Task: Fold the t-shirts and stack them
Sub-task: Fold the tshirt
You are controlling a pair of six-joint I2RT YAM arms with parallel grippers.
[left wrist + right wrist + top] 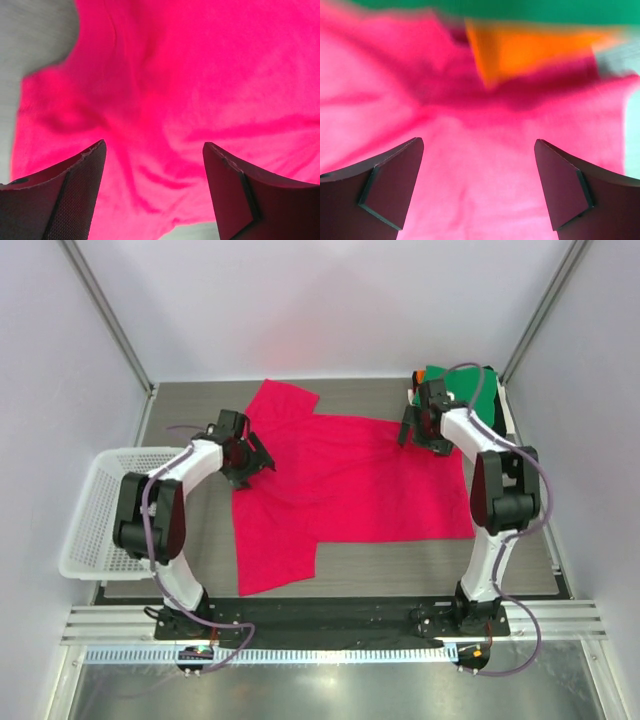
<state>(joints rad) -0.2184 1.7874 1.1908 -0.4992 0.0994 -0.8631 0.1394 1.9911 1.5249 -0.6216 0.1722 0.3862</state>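
Observation:
A bright pink-red t-shirt (350, 485) lies spread flat across the middle of the table, sleeves at far left and near left. My left gripper (247, 456) hovers open over the shirt's left edge; in the left wrist view the pink cloth (190, 90) fills the space below its spread fingers (80, 190), nothing between them. My right gripper (417, 432) stands open over the shirt's far right corner, pink cloth (480, 190) under it. Behind it sits a stack of folded t-shirts, green (470, 390) on top of orange (535, 50).
A white mesh basket (95, 515) stands at the table's left edge. Grey tabletop (400, 560) shows in front of the shirt. Metal frame posts (110, 315) rise at the back corners, with white walls behind.

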